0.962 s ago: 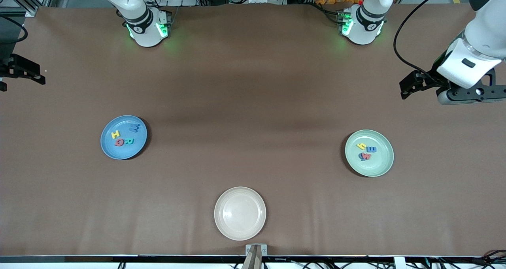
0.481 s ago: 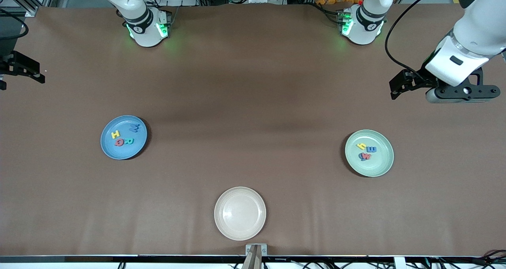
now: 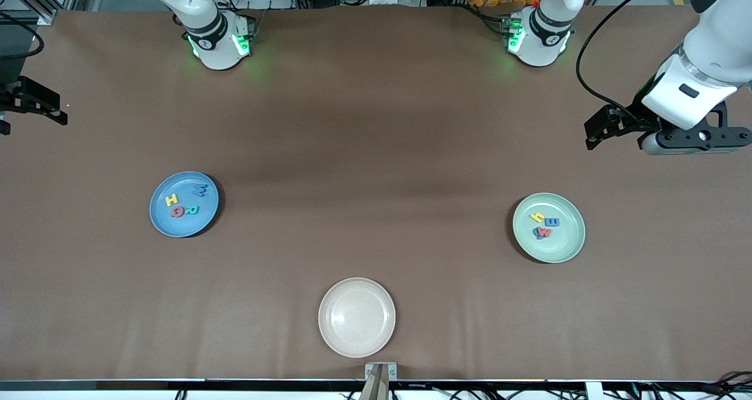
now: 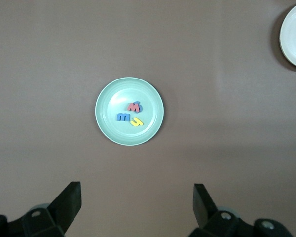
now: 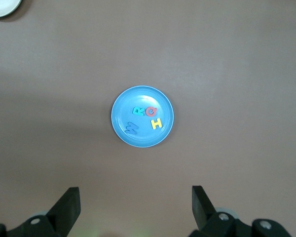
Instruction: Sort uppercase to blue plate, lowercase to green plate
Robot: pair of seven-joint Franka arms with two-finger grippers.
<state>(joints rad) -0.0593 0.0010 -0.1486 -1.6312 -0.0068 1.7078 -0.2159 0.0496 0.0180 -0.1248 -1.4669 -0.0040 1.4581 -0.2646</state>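
plates all sorted: round sky-blue plate (image 3: 184, 204) toward the right arm's end holds four foam capitals (image 3: 185, 204), reading h, q, r, w. round mint-green plate (image 3: 549, 228) toward the left arm's end holds the foam small letters (image 3: 544, 224); three clearly show. left gripper (image 4: 135, 205) and right gripper (image 5: 134, 205) hover with jaws spread, empty. one cream plate (image 3: 356, 317) sits nearest the camera.

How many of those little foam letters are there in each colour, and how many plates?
Red letters: 2, Q and w
Yellow letters: 2, H and y
Blue letters: 3, W, m, and one partly hidden under the red w
Green letters: 1, R
Plates: 3, blue plate, green plate, cream plate
Total: 8 letters, 3 plates
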